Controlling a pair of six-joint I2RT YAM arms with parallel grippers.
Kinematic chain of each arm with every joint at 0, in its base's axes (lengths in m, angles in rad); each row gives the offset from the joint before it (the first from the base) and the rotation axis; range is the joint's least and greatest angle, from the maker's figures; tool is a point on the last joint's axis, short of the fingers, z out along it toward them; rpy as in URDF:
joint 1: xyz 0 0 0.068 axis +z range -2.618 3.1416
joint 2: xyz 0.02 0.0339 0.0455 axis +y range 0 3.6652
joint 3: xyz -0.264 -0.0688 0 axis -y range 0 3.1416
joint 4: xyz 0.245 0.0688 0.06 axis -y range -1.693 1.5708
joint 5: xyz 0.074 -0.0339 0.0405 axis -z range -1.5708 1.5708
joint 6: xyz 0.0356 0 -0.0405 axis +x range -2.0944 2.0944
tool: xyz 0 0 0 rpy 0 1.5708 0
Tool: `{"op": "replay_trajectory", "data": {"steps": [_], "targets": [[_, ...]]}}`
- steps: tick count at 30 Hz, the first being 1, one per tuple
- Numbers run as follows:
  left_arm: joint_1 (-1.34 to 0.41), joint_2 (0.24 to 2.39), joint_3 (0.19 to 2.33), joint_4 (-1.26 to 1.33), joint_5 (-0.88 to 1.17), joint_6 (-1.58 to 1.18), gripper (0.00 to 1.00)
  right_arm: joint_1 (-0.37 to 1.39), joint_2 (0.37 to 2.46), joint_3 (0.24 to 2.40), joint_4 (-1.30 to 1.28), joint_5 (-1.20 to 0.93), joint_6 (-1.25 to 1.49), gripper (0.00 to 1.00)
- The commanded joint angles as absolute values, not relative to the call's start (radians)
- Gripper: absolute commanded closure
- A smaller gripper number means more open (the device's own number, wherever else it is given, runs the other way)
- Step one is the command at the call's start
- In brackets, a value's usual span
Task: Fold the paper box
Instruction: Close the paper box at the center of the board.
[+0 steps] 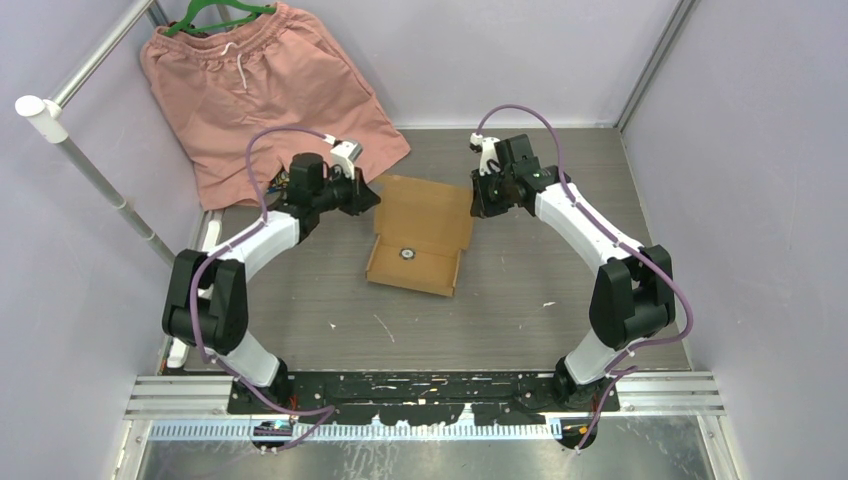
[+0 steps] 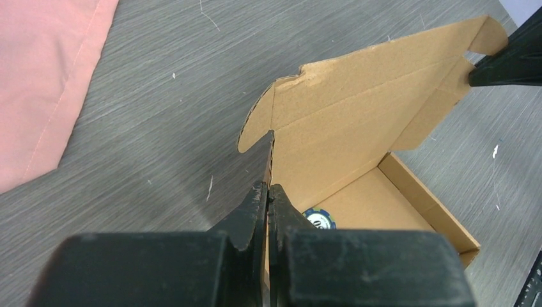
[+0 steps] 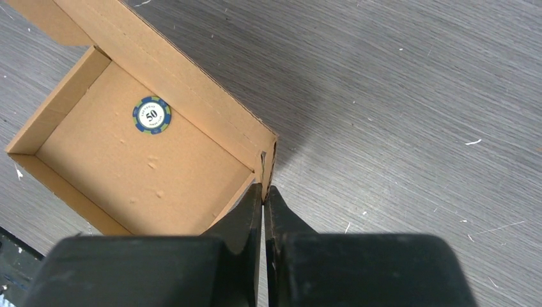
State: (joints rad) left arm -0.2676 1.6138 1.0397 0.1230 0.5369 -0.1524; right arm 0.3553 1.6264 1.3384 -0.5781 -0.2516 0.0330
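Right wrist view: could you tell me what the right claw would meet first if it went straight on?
The paper box: the right claw looks shut on its wall corner, so cardboard lies directly ahead. Past it, grey table, though depth is unclear.

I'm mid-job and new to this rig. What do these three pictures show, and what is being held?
Two robot arms are bolted at the near edge of the table. The wide picture looks down from above and behind: left arm on the left, right arm on the right. The other two come from a camera on each wrist, looking along that arm's black jaws. On the table lies an open brown paper box, lid flap raised, with a poker chip marked 50 inside. Pink shorts on a hanger sit far left. Both pairs of jaws are shut, each pinching a cardboard edge at a far corner of the box.
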Motion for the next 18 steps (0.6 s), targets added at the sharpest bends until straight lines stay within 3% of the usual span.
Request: {"op": "replay_trajectory", "data": {"steps": [1, 18], "targets": [[-0.280, 1.539, 1.011, 0.195, 0.521, -0.156, 1.00, 0.374, 1.570, 1.332, -0.517, -0.217, 0.050, 0.92], [-0.387, 1.392, 0.841, 0.234, 0.346, -0.149, 1.00, 0.537, 1.510, 1.217, -0.381, 0.107, 0.095, 0.98]]}}
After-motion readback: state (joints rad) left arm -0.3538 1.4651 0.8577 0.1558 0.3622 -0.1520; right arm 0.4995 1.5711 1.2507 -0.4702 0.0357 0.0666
